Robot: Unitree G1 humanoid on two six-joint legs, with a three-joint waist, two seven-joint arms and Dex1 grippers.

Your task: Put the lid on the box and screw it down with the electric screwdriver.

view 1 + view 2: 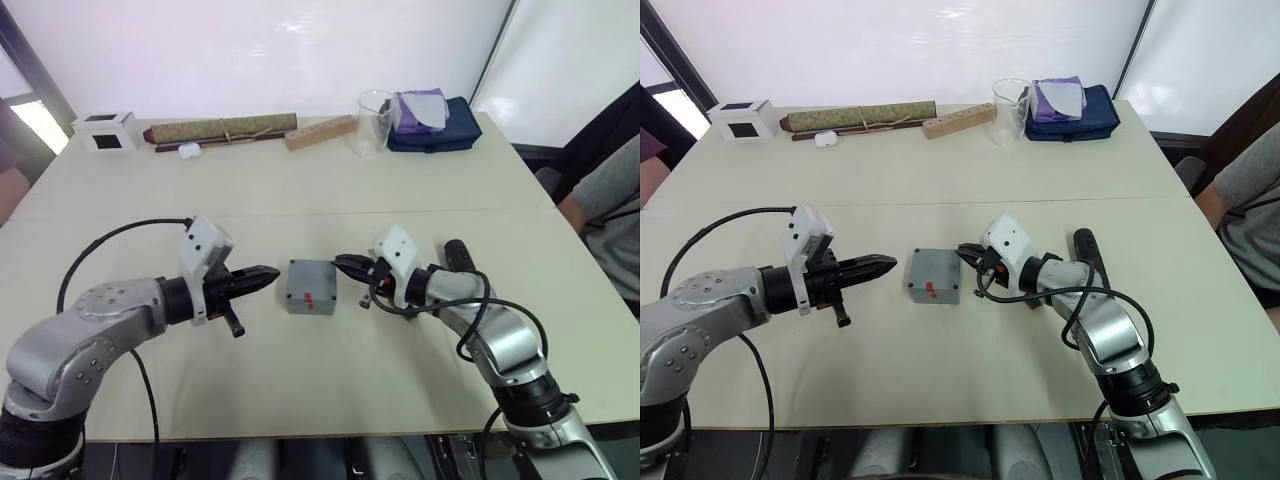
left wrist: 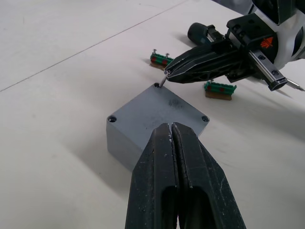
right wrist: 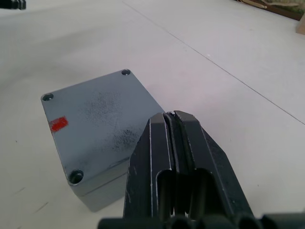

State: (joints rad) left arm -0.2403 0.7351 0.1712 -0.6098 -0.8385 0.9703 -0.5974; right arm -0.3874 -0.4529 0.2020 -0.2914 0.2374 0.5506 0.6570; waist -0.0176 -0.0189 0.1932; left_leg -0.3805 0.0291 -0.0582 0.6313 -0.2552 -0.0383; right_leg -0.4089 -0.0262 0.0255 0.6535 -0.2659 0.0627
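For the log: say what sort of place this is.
Probably an office or meeting room used as a test bench: a plain pale table by a white wall, a seated person at its edge, a beaker and a bag.

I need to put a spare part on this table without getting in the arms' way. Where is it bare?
Bare: the wide middle band of the table between the box and the back row, and the near edge. Crowded: around the box, flanked by the left claw and right claw; and the back edge by the beaker.
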